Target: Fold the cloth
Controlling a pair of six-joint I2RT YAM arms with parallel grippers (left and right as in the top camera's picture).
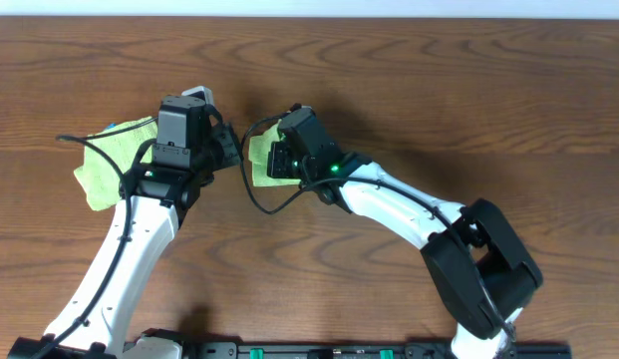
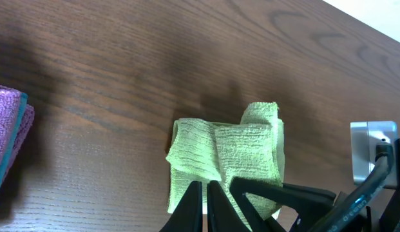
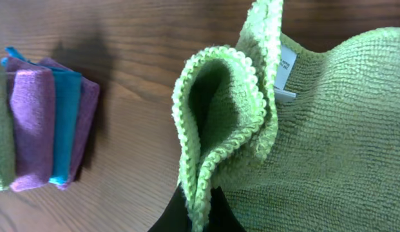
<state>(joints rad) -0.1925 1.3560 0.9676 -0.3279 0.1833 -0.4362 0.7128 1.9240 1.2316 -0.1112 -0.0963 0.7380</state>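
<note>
Cloth [image 3: 328,148] pinched by right hand [image 3: 198,216], purple-teal cloth stack [image 3: 48,129] nearby

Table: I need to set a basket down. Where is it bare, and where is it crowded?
Bare: the far strip of the table beyond both hands, and the wide right part past the right arm. Crowded: centre-left, where the left hand and right hand meet at the cloth, beside the stacked cloths.

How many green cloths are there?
2. One cloth is in the middle, pinched by the right gripper. The other green cloth lies at the left, partly under the left arm. More may hide under the arms.
</note>
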